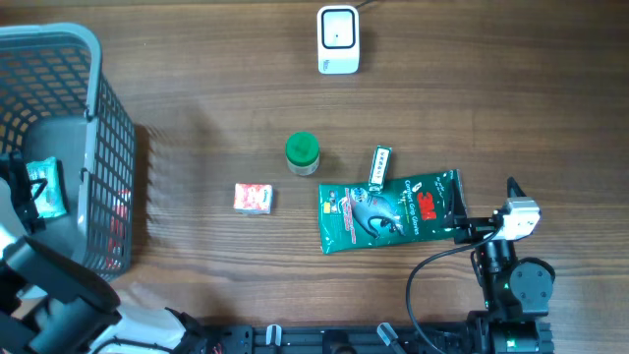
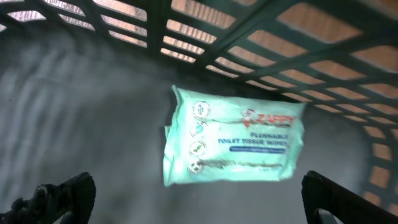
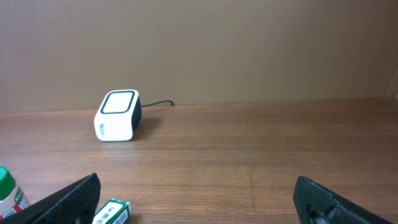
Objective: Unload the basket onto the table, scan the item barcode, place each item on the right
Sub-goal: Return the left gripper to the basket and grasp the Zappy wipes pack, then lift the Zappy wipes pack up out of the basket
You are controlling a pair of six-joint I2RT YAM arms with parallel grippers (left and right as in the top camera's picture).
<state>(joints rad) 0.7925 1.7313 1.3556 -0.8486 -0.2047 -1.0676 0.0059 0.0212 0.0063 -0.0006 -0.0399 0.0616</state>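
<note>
Grey basket (image 1: 59,37), mint-green wipes pack (image 2: 233,143), white scanner (image 1: 338,39), green-lidded bottle (image 1: 302,152).

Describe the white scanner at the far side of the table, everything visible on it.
The scanner is a small white box with rounded corners, smooth plastic by the look. Its upturned face carries a rounded-square panel outlined in a dark line, one side looks black, and the front bears small teal markings too small to read. A thin black cable leaves its back. It sits on the wooden table, well apart from the other items; nothing else touches it.
</note>
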